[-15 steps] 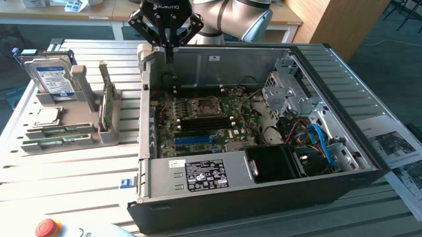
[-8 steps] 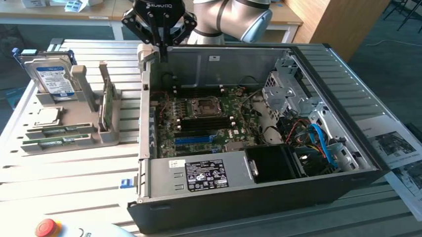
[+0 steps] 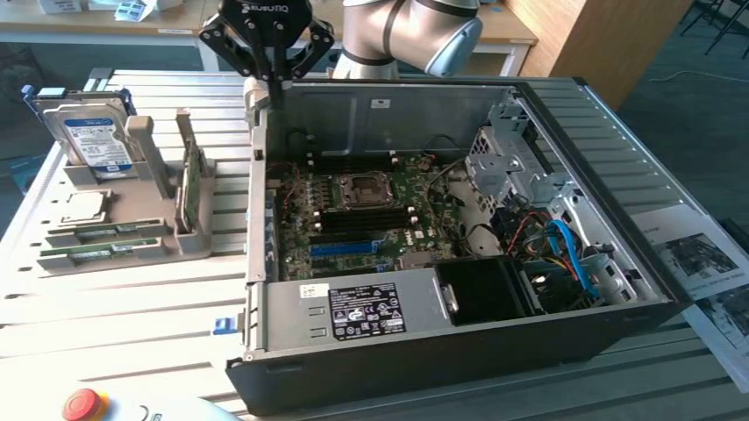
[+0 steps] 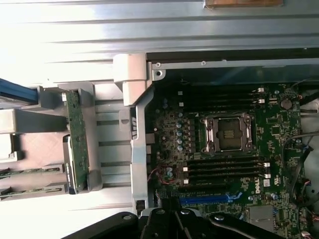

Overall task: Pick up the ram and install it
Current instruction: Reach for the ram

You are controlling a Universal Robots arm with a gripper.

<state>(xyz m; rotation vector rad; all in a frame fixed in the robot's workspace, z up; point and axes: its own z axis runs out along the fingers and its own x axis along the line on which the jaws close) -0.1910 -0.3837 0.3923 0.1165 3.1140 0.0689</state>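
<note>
Open computer case (image 3: 387,110) lying on a slatted metal table (image 3: 117,307), with the arm's gripper (image 3: 277,82) poised above the case's far corner at the exterior view's left. The gripper's fingers are pressed together and carry nothing. The ram (image 3: 188,180), 2 narrow green sticks, stands on edge in the near slots of the grey holder (image 3: 193,239). This holder sits on the table just beside the case, on the exterior view's left, and the ram is apart from the gripper, which hangs higher. In the same holder are 2 hard drives (image 3: 94,132) upright at the far end and 1 square processor chip (image 3: 82,208) lying flat. What appears to be a taller green card stands upright beside the ram, though its detail is hard to make out. Inside the case, the motherboard (image 3: 363,210) shows the processor socket (image 4: 227,133) flanked on 2 sides by black memory slots (image 4: 224,167). A red button (image 3: 84,403) sits at the table's near edge
</note>
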